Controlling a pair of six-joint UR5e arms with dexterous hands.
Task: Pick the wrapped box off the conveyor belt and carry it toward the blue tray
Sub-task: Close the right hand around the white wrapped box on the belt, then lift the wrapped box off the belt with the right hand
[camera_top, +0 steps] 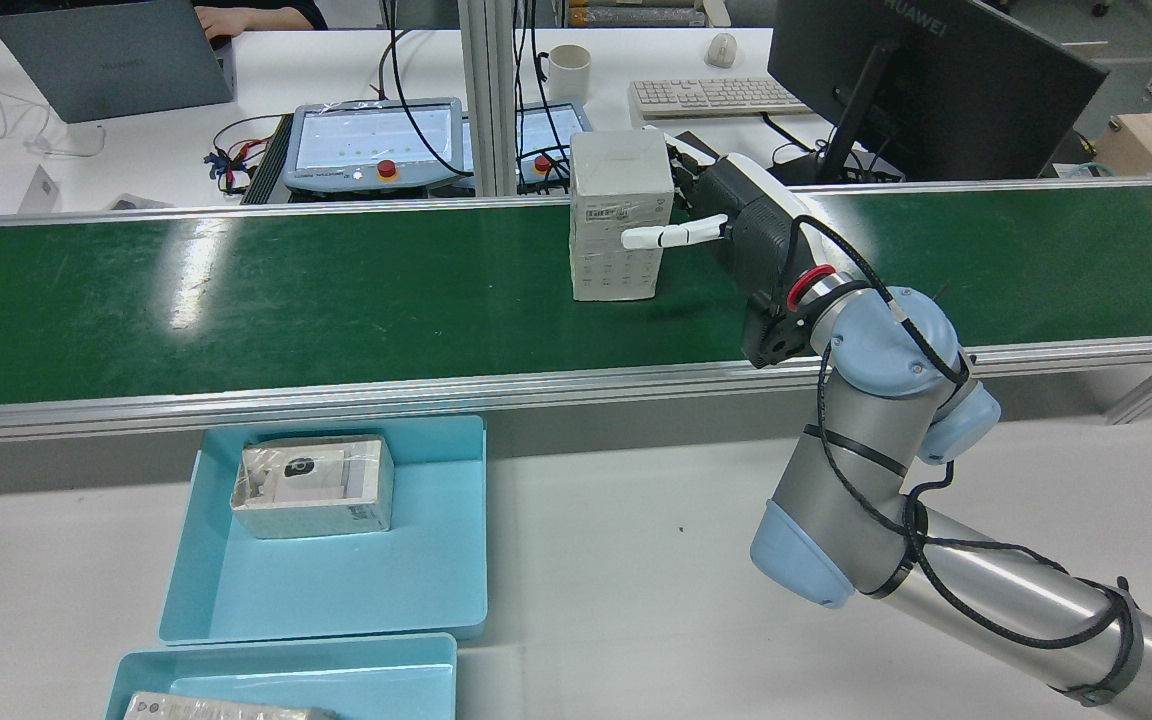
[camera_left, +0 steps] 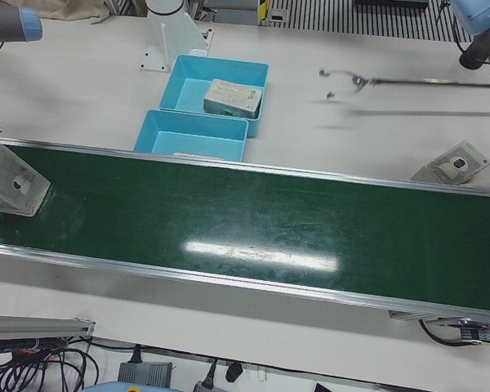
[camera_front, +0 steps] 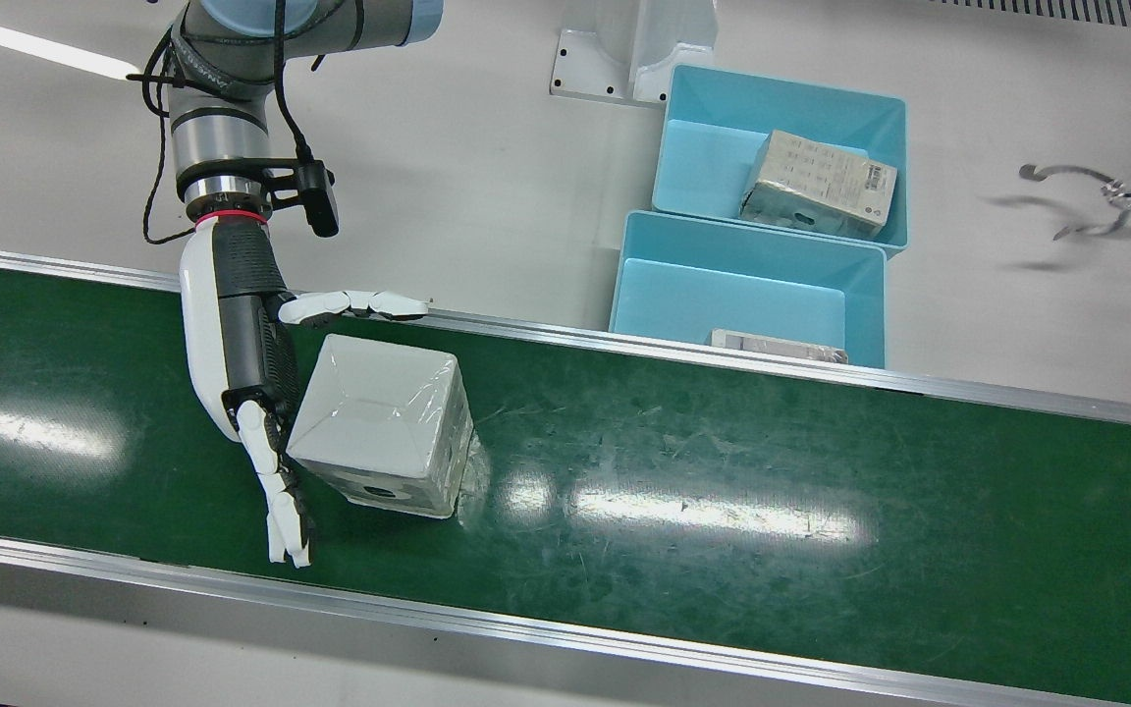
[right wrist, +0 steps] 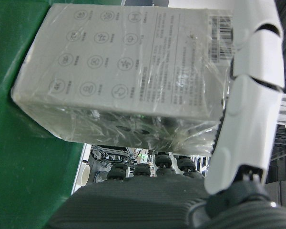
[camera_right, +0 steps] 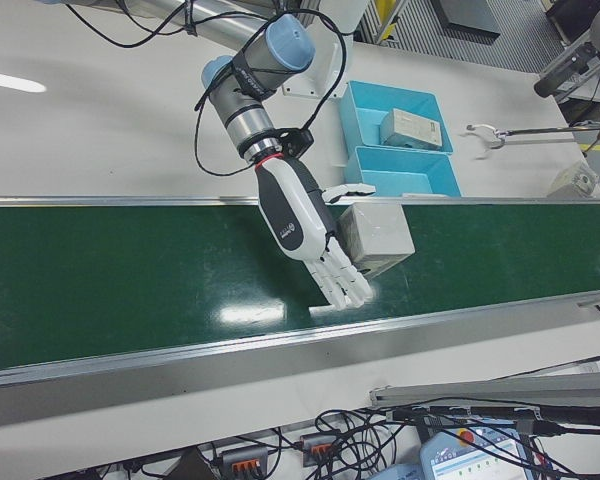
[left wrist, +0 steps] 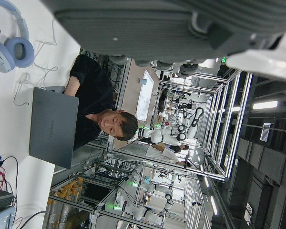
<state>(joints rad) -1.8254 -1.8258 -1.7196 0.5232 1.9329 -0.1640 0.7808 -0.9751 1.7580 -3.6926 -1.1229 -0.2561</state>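
Wrapped box [camera_front: 381, 424] in glossy crinkled film; conveyor belt [camera_front: 723, 491] scuffed, shiny green; blue tray [camera_front: 747, 295] smooth plastic

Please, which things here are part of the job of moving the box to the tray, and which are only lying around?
Part of the job:
- wrapped box, standing on the conveyor belt
- right hand, against the box
- blue trays, each already holding a package

Only lying around:
- mug
- keyboard
- laptop
- monitor

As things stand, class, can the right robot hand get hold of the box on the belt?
Probably yes. The right robot hand is beside the box on the belt, fingers open along one side, thumb across another; nothing lies between.
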